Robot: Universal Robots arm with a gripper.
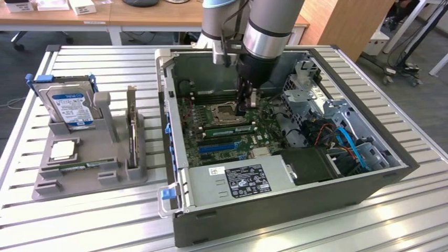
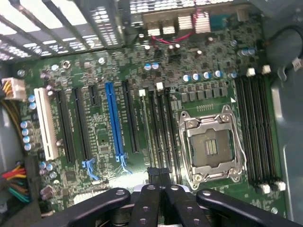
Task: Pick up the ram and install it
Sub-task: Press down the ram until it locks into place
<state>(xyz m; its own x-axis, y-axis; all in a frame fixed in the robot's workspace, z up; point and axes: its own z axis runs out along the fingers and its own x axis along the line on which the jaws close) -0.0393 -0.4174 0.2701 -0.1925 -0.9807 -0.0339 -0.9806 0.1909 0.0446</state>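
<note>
The pincer (image 1: pixel 242 111) hangs inside the open computer case (image 1: pixel 280 210), jaws closed together just above the motherboard (image 2: pixel 118 118) beside the CPU socket (image 2: pixel 210 146); whether anything thin sits between the fingers (image 2: pixel 154 182) cannot be made out. A ram (image 1: pixel 84 166) lies flat in the grey holder (image 1: pixel 91 181) near the table's (image 1: pixel 42 220) edge, partly hidden by its clips.

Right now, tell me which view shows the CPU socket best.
The wrist view: the CPU socket faces the camera, its metal frame and contact field plain. The exterior view shows the socket farther off, at a slant, inside the open case.
</note>
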